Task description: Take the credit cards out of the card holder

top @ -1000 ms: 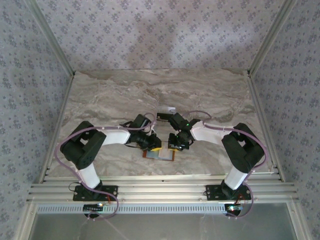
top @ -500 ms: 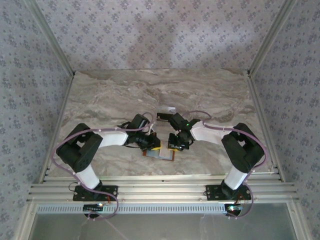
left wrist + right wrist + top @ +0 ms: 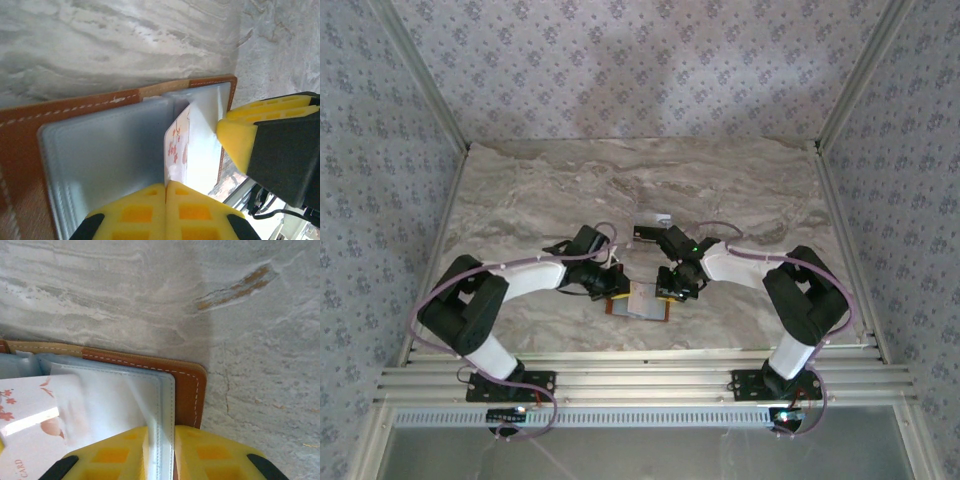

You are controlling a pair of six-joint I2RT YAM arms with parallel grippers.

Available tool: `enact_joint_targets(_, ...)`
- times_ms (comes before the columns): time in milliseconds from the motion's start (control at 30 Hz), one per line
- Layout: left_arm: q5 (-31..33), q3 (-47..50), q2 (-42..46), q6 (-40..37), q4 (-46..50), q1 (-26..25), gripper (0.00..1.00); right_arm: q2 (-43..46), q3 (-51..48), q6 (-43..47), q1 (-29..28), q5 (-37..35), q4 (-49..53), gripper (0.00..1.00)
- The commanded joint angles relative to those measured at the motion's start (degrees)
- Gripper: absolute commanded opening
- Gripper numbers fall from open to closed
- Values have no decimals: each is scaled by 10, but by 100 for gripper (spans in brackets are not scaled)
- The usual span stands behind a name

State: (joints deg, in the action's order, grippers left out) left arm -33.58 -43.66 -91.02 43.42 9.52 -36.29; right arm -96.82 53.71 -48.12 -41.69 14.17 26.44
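Card holder (image 3: 642, 303) open near table (image 3: 570, 180) front edge, room beyond; right gripper (image 3: 160, 432) clamps its sleeve edge, left gripper (image 3: 166, 187) pinches pale credit card (image 3: 178, 145).

The table (image 3: 530, 185) is a flat slab with a grey-beige marble pattern, bounded by metal frame rails on the left, right and near sides. The card holder (image 3: 638, 306) lies open directly on the surface, near the middle of the near edge, brown outer leather down and grey-blue lining up. In the right wrist view its stitched corner (image 3: 192, 390) rests flat on the stone. Farther back, near the table centre, a pale card (image 3: 658, 218) lies on the surface, with a dark card (image 3: 642, 234) just beside it on its near side. Their detail is too small to read.
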Motion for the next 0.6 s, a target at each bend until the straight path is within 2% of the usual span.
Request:
enact_joint_targets(0,19,-9,28,-38,79,9,3,-34,-10,10,0,-26,19,21)
enact_joint_targets(200,57,-43,48,-85,159,10,2,-24,-3,10,-2,-27,23,21)
enact_joint_targets(333,105,-91,47,-137,234,10,1,-10,5,17,0,-27,27,22)
enact_joint_targets(567,169,-152,51,-238,290,10,0,34,22,36,12,-27,57,30)
